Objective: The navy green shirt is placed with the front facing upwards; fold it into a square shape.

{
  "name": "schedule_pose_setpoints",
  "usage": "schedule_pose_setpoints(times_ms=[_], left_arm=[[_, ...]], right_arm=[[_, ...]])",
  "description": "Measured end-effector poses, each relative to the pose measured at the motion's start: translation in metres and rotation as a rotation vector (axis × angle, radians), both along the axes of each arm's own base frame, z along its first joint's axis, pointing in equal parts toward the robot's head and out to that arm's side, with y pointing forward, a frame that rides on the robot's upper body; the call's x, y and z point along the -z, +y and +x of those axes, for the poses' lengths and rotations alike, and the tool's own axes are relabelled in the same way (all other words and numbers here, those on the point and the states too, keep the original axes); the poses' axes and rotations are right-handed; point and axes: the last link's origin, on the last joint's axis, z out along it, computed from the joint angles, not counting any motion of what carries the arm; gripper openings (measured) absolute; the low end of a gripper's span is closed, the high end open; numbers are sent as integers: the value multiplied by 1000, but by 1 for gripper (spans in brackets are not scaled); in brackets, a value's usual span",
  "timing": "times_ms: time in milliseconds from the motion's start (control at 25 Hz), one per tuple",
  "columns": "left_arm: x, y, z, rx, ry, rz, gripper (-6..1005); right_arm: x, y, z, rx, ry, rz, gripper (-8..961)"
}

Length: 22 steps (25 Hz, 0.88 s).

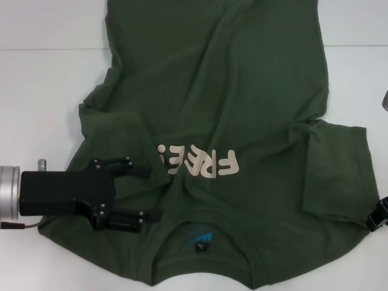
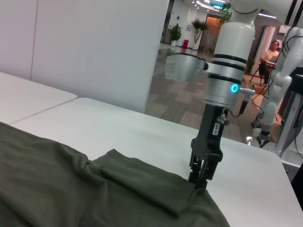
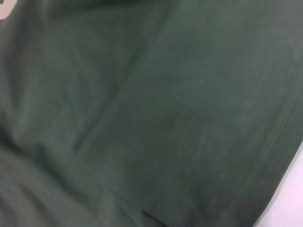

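Observation:
The navy green shirt (image 1: 230, 97) lies front up on the white table (image 1: 42, 79), with the cream "FREE!" lettering (image 1: 197, 162) across its middle and the collar with the blue-black label (image 1: 199, 239) toward me. My left gripper (image 1: 151, 194) is open and lies low over the shirt's shoulder, beside the collar. My right gripper (image 1: 379, 215) is at the hem of the spread sleeve (image 1: 339, 170). In the left wrist view it (image 2: 201, 179) points straight down, part open at the edge of the sleeve. The right wrist view shows mostly shirt cloth (image 3: 156, 118) close up.
White table shows on both sides of the shirt, with a seam line (image 1: 36, 47) at the far left. The shirt's far side runs out of the head view. Another robot and a person (image 2: 272, 52) stand far off beyond the table.

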Motion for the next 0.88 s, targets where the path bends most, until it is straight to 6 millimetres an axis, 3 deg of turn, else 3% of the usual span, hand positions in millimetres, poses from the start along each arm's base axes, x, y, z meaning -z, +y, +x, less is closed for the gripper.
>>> schedule_pose_setpoints(times_ms=[720,880], left_arm=[[-1,-1,-1,-10,-2,1,917],[0,-1,-1,-10,-3,0,917]], right_arm=[[4,7,-5,-44,13,0,352],[4,8,-6,-51,18,-2,207]])
